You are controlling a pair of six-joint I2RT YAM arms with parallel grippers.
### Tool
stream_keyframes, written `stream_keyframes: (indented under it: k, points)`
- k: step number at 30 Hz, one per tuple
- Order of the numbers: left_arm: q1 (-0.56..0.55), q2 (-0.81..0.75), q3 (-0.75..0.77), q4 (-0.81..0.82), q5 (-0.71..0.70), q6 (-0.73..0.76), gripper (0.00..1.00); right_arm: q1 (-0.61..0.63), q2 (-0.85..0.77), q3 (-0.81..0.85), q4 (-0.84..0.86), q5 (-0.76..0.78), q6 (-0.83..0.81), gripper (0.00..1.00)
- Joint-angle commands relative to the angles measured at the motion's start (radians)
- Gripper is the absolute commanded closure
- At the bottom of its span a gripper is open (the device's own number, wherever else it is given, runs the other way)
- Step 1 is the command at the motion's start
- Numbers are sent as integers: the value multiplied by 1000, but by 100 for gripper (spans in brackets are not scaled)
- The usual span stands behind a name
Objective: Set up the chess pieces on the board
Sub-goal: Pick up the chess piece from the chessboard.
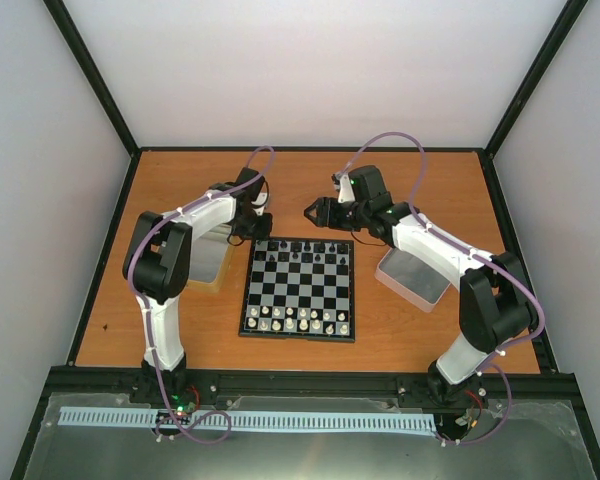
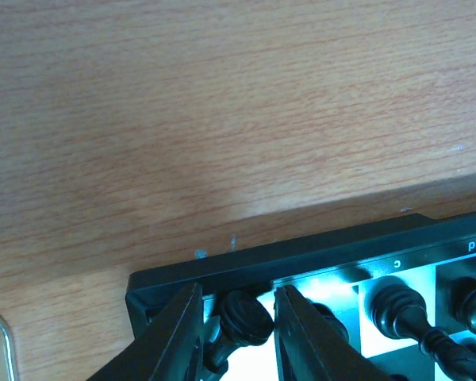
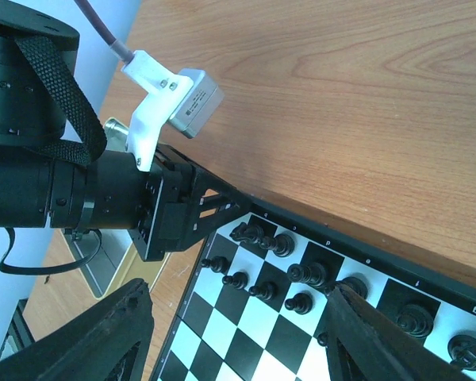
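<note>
Chess pieces (image 1: 298, 320): the left gripper's (image 2: 238, 295) jaws sit close around a tilted black piece (image 2: 246, 321) at the board's (image 1: 298, 285) far-left corner, can't tell if they're actually pinching it. I'd stand it upright, centred on its square, before releasing. The right gripper's (image 3: 242, 341) jaws gape wide, empty, near the far edge.

We log the board (image 1: 298, 285) at mid table (image 1: 400, 180), left tray (image 1: 212, 262) and right tray (image 1: 412, 278) flanking it. Far pieces (image 1: 300, 250) and near pieces (image 1: 298, 320) line its edges. Left gripper (image 2: 238, 294) sits at its far-left corner.
</note>
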Motion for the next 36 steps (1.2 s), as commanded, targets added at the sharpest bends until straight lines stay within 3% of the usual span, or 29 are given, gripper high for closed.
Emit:
stream_keyframes:
  k: [1, 8, 15, 22, 32, 36]
  points:
    - [4, 17, 22, 7, -14, 13, 75, 12, 5, 29, 17, 2, -4, 40]
    - [4, 25, 10, 7, -20, 8, 70, 18, 0, 35, 6, 2, -14, 40]
    - [4, 18, -6, 14, -28, 4, 82, 34, -5, 41, -3, 11, -23, 40]
    - [22, -57, -30, 28, -15, -56, 83, 74, -20, 38, 9, 49, -29, 38]
    - [108, -275, -84, 75, 202, -347, 83, 201, -14, 32, 86, 133, 9, 37]
    - [118, -346, -131, 160, 327, -491, 82, 244, 0, 14, 197, 151, 44, 37]
